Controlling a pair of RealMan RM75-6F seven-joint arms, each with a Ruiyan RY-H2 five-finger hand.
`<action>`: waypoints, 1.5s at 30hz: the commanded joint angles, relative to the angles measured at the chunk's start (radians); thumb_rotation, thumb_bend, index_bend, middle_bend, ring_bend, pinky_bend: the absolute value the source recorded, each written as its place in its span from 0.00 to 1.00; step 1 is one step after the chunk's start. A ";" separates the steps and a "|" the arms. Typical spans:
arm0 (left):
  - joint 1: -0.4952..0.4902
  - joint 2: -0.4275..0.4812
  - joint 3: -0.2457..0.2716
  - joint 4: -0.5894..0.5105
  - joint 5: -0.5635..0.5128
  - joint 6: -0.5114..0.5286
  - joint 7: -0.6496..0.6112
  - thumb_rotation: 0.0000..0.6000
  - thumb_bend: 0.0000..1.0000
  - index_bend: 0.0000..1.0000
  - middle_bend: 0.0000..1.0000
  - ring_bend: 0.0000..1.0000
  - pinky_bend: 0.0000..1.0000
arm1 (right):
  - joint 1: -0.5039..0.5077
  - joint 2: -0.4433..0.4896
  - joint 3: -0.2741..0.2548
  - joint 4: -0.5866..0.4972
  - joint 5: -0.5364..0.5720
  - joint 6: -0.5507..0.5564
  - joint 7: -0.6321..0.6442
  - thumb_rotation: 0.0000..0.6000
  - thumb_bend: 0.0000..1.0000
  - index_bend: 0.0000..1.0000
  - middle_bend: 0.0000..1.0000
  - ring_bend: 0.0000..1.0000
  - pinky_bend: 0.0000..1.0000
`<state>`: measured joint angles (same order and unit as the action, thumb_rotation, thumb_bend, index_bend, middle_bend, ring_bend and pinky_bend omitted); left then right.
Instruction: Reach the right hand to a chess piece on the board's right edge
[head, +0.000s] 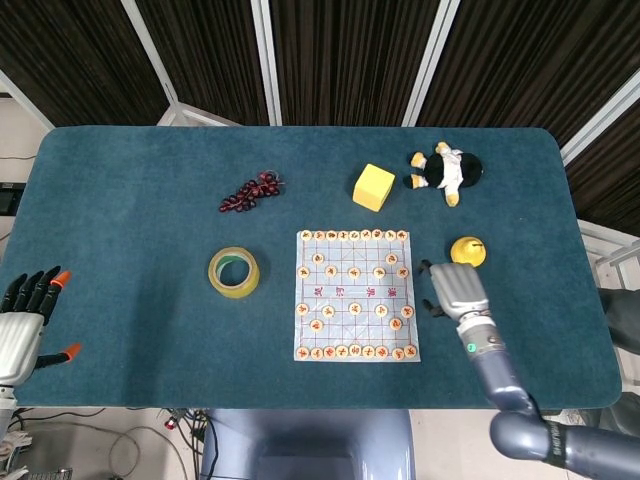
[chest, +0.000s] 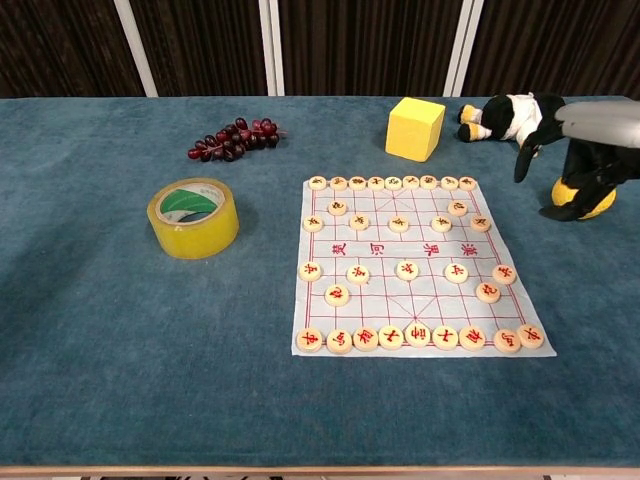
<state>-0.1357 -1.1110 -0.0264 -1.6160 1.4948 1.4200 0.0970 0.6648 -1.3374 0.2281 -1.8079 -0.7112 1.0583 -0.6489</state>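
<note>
The paper chess board (head: 346, 335) (chest: 425, 300) lies mid-table with round wooden pieces on it. Along its right edge sit a far corner piece (head: 403, 236) (chest: 467, 183), two middle pieces (head: 407, 311) (chest: 504, 273) and a near corner piece (head: 411, 351) (chest: 531, 336). My right hand (head: 456, 290) (chest: 590, 140) hovers just right of that edge, fingers apart and pointing down, holding nothing and touching no piece. My left hand (head: 22, 318) is held open over the table's left edge, seen only in the head view.
A yellow pear (head: 467, 250) (chest: 597, 206) lies just beyond my right hand, partly hidden by its fingers. A yellow cube (head: 373, 186), a plush penguin (head: 445, 170), dark grapes (head: 251, 192) and a tape roll (head: 233, 272) stand around the board.
</note>
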 joint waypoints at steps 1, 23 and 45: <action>-0.001 0.001 0.001 0.000 0.000 -0.003 -0.003 1.00 0.00 0.00 0.00 0.00 0.00 | 0.034 -0.065 -0.008 0.037 0.041 0.020 -0.025 1.00 0.39 0.41 1.00 1.00 0.92; -0.006 0.007 0.003 -0.004 -0.002 -0.012 -0.016 1.00 0.00 0.00 0.00 0.00 0.00 | 0.053 -0.162 -0.063 0.114 0.092 0.061 -0.032 1.00 0.39 0.40 1.00 1.00 0.97; -0.009 0.009 0.004 -0.006 -0.006 -0.018 -0.017 1.00 0.00 0.00 0.00 0.00 0.00 | 0.026 -0.235 -0.091 0.193 0.085 0.093 -0.003 1.00 0.39 0.40 1.00 1.00 1.00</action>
<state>-0.1443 -1.1024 -0.0228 -1.6221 1.4893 1.4025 0.0801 0.6919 -1.5700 0.1378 -1.6163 -0.6248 1.1509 -0.6533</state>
